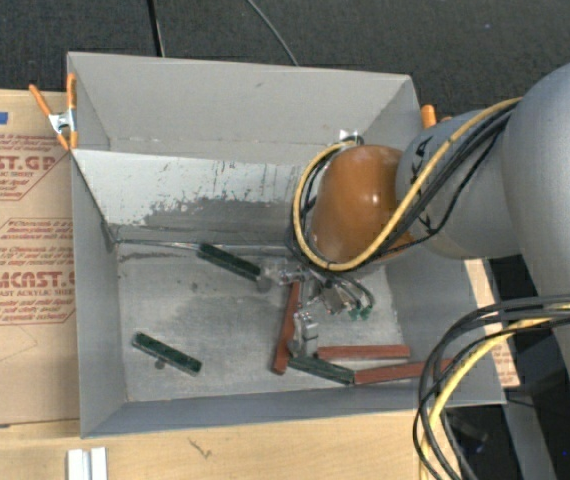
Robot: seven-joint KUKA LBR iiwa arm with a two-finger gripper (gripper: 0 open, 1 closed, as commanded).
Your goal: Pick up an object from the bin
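My pincer point(308, 318) hangs low over the floor of the bin point(195, 308). Much of it is hidden under my orange wrist cover point(353, 203) and its looped cables, so I cannot tell whether it is released or clenched, or whether it grasps anything. It sits right against the reddish-brown stick point(285, 346). That stick's long axis runs from the bin's far side toward the near side, with the near end leaning slightly left and the far end lost behind my pincer. A dark green stick point(321, 369) touches its near end and points off to the right. Two red sticks point(363, 352) lie almost level just right of it. A slanted green stick point(230, 261) lies beyond its far end to the left. Another green stick point(167, 354) lies well apart to its left. Right of it, beside my pincer, is a small green bit point(363, 311) too small to make out.
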